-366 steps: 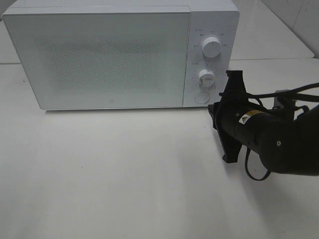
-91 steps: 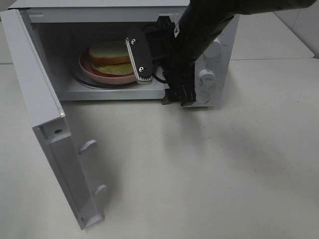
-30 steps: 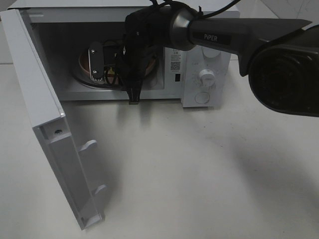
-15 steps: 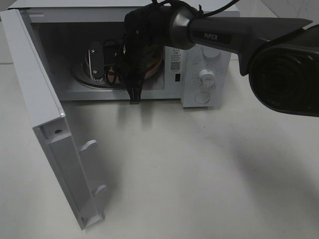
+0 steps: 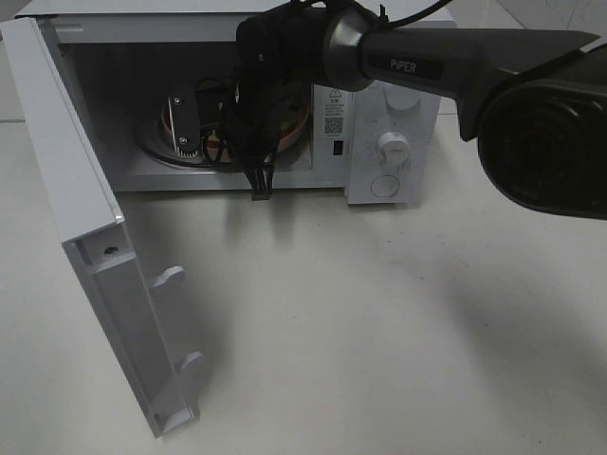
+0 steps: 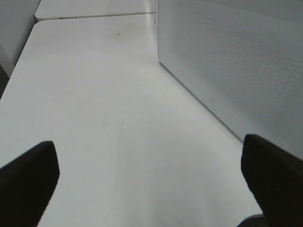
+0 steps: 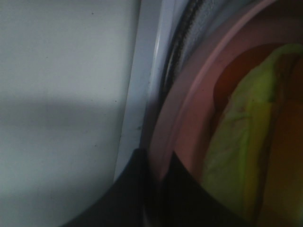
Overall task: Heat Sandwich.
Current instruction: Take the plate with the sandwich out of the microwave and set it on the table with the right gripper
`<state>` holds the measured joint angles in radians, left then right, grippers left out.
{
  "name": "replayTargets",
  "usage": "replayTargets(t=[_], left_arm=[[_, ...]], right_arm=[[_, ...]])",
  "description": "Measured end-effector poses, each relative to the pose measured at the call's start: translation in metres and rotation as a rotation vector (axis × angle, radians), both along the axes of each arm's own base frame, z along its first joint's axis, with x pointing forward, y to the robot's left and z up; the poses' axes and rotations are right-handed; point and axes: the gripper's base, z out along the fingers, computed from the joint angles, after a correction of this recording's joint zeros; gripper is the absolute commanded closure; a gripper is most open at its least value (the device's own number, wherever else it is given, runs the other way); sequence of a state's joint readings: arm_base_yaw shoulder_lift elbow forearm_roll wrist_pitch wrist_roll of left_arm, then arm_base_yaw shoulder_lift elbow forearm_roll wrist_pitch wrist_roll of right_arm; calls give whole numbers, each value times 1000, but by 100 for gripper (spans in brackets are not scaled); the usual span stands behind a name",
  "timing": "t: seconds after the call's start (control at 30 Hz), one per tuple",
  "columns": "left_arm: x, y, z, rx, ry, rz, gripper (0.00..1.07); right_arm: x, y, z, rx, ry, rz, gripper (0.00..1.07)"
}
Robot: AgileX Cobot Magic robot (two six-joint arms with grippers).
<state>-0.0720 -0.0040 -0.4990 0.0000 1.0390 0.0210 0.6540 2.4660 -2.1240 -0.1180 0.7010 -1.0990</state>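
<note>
The microwave [image 5: 394, 57] stands open. My right arm reaches into its cavity, and my right gripper [image 5: 204, 128] is shut on the rim of the pink plate [image 5: 296, 128]. In the right wrist view the dark fingers pinch the plate rim [image 7: 189, 109] at my right gripper [image 7: 154, 189]. The sandwich [image 7: 236, 142] lies on the plate, showing its yellow-green filling. In the exterior high view the arm hides the sandwich. My left gripper [image 6: 151, 184] is open and empty over the bare table, beside the microwave's wall [image 6: 236, 61].
The microwave door [image 5: 85, 237] swings out to the front left and stands over the table. The glass turntable [image 5: 152, 147] lies under the plate. The control knobs [image 5: 391, 147] are on the right of the cavity. The white table [image 5: 379, 332] lies in front.
Over the last second my right gripper has shifted slightly to the right and toward the front of the cavity, with the plate in it. The door has not moved.
</note>
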Motion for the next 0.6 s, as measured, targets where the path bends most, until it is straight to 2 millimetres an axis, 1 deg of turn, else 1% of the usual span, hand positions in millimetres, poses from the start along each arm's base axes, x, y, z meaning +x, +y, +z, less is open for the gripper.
replayTargets(t=[0.23,0.47,0.53,0.6], left_arm=[[0,0,0,0,0,0,5],[0,0,0,0,0,0,5],[0,0,0,0,0,0,5],[0,0,0,0,0,0,5]], right_arm=[[-12,-7,5,-24,-3,79,107],[-18,-10,6,-24,-19,108,107],[-28,-11,11,-20,-60,162,107],[-30,-12,13,-19,-79,180,107]])
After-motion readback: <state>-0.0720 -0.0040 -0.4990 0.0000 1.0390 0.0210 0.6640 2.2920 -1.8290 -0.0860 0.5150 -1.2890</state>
